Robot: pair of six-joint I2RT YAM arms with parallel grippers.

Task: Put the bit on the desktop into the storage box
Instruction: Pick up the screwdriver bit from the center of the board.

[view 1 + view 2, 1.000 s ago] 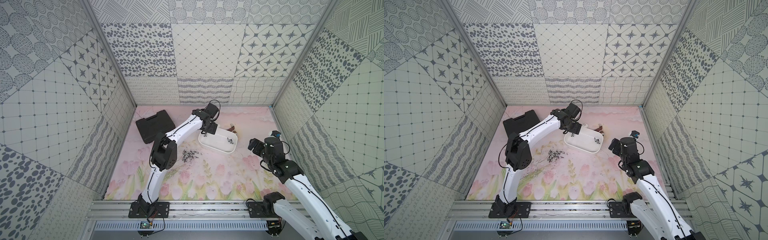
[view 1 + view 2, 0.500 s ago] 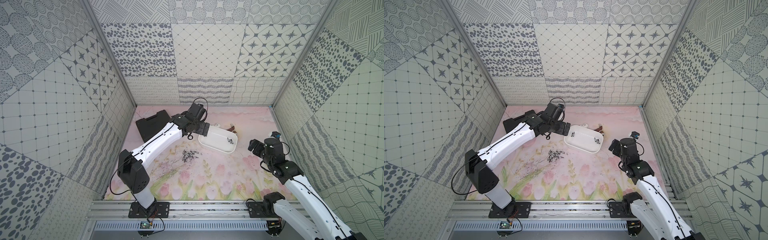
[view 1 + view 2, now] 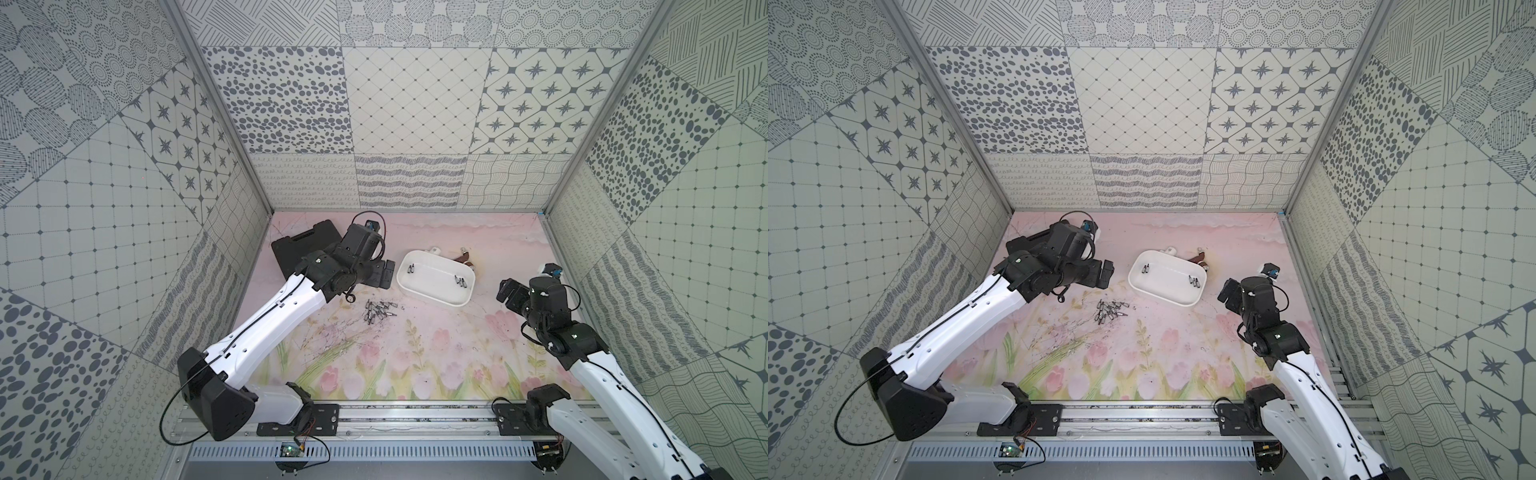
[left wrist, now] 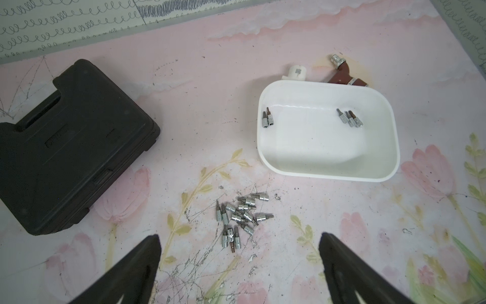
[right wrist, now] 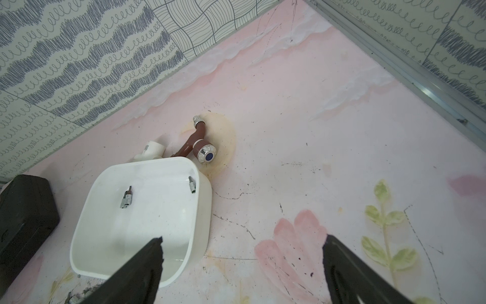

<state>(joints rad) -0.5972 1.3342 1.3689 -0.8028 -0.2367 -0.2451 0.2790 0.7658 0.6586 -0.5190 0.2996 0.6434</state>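
Several small metal bits (image 3: 379,312) (image 3: 1111,311) (image 4: 242,218) lie in a loose pile on the tulip-printed desktop (image 3: 415,353). The white storage box (image 3: 434,278) (image 3: 1165,278) (image 4: 328,142) (image 5: 136,223) stands just behind and to the right of the pile. Two bits (image 4: 267,119) lie at one end of the box and three bits (image 4: 349,119) at the other. My left gripper (image 3: 384,272) (image 3: 1105,274) (image 4: 238,237) hangs open and empty above the desktop, left of the box and behind the pile. My right gripper (image 3: 505,289) (image 3: 1227,293) (image 5: 244,238) is open and empty, right of the box.
A shut black tool case (image 3: 303,245) (image 4: 65,142) lies at the back left, partly under my left arm. A brown tap fitting (image 3: 465,257) (image 5: 200,142) and a white pipe piece (image 3: 434,249) (image 4: 297,72) rest against the box's far side. Patterned walls enclose three sides.
My left arm has drawn back leftward from over the storage box, and its gripper now hangs between the case and the box. The right arm has not moved.
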